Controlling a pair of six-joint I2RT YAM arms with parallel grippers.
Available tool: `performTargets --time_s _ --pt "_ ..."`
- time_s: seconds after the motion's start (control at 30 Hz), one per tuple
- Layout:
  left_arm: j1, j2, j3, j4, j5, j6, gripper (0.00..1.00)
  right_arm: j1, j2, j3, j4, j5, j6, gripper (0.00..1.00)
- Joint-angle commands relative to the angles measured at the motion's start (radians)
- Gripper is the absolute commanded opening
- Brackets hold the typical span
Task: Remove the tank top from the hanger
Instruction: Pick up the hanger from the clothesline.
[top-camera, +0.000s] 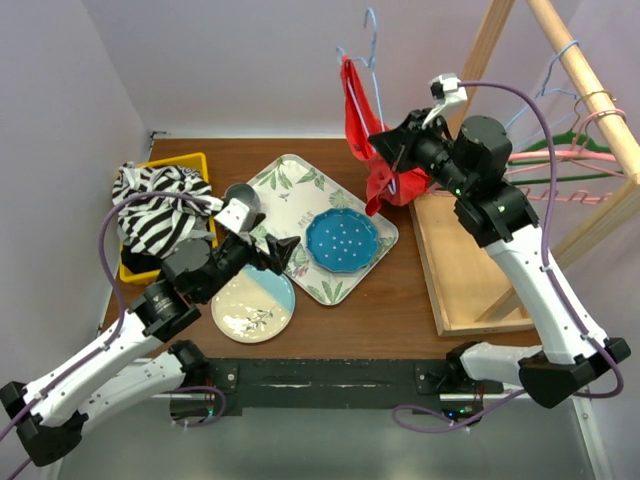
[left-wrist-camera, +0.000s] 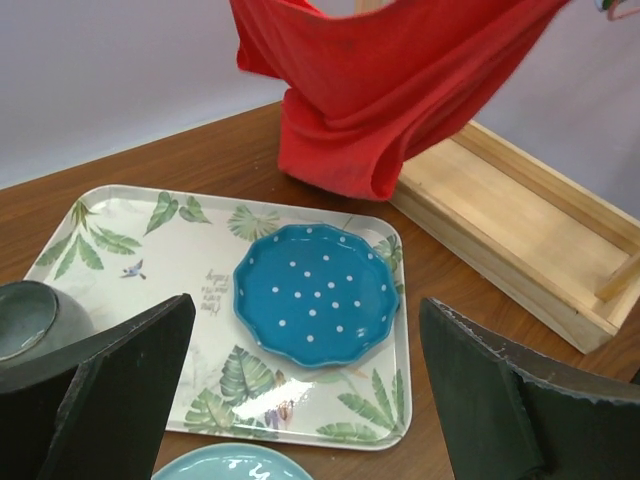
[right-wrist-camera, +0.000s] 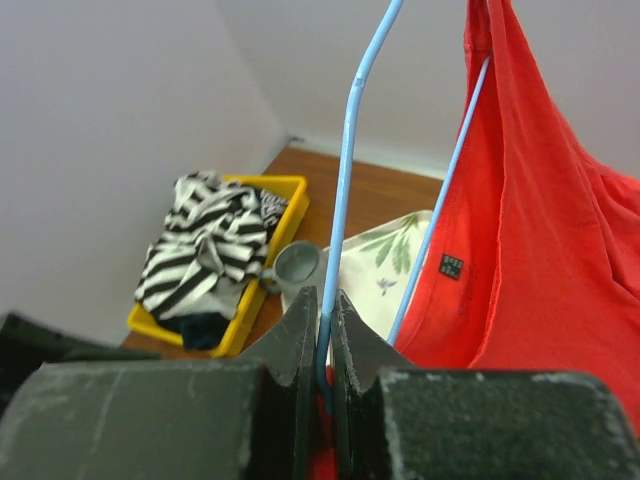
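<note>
Seen from the top camera, the tank top (top-camera: 395, 185) hangs on a blue hanger (top-camera: 372, 40) above the far right part of the table (top-camera: 400, 310), its lower end bunched against the right gripper (top-camera: 392, 152). That gripper is raised well off the table, beside a wooden rack (top-camera: 470, 270) that carries more hangers (top-camera: 565, 155). The left gripper (top-camera: 280, 252) is also held well up with its jaws spread, between a pale plate (top-camera: 253, 305) and a blue plate (top-camera: 342, 241); the blue one lies on a leaf-print tray (top-camera: 290, 180). A grey cup (top-camera: 240, 197) stands at the tray's left edge, and a yellow bin (top-camera: 190, 160) at far left holds striped cloth (top-camera: 150, 210).

At the left wrist, both dark fingers (left-wrist-camera: 130, 380) stand wide apart and hold nothing. Between them lie the tray (left-wrist-camera: 130, 230) and blue plate (left-wrist-camera: 315, 292), with the cup (left-wrist-camera: 25, 320) at the left edge and a sliver of the pale plate (left-wrist-camera: 230, 465) below. The tank top (left-wrist-camera: 380, 80) droops above the tray's far side (whether its hem touches the table cannot be told), next to the rack's base (left-wrist-camera: 510, 220).

At the right wrist, the gripper (right-wrist-camera: 322, 305) is pinched tight on the hanger's blue wire (right-wrist-camera: 345, 180), which runs up between the jaws. The tank top (right-wrist-camera: 540, 260) hangs just to the right, a strap over another length of that wire. Far below lie the bin (right-wrist-camera: 290, 195), striped cloth (right-wrist-camera: 205, 240), cup (right-wrist-camera: 297, 265) and a tray corner (right-wrist-camera: 375, 260).
</note>
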Motion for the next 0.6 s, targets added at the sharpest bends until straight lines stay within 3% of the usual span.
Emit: performTargets --time_s 0.0,0.2,0.3,0.33,0.43,0.57 --pt "-0.002 0.074 0.133 0.075 -0.068 -0.020 1.00 0.003 -0.101 -0.013 0.110 -0.203 -0.060 0.00" --pt "0.010 0.198 0.308 0.118 -0.192 0.067 0.98 0.003 -0.185 -0.046 0.072 -0.313 -0.034 0.00" --pt "0.081 0.299 0.433 0.098 -0.024 0.057 0.94 0.003 -0.222 -0.075 0.078 -0.382 -0.008 0.00" --pt "0.142 0.339 0.459 0.098 0.118 0.038 0.92 0.003 -0.231 -0.085 0.076 -0.404 0.000 0.00" --pt "0.214 0.382 0.504 0.147 0.327 -0.032 0.85 0.003 -0.266 -0.113 0.101 -0.425 0.024 0.00" --pt "0.221 0.418 0.524 0.193 0.420 -0.033 0.83 0.003 -0.285 -0.142 0.132 -0.479 0.070 0.00"
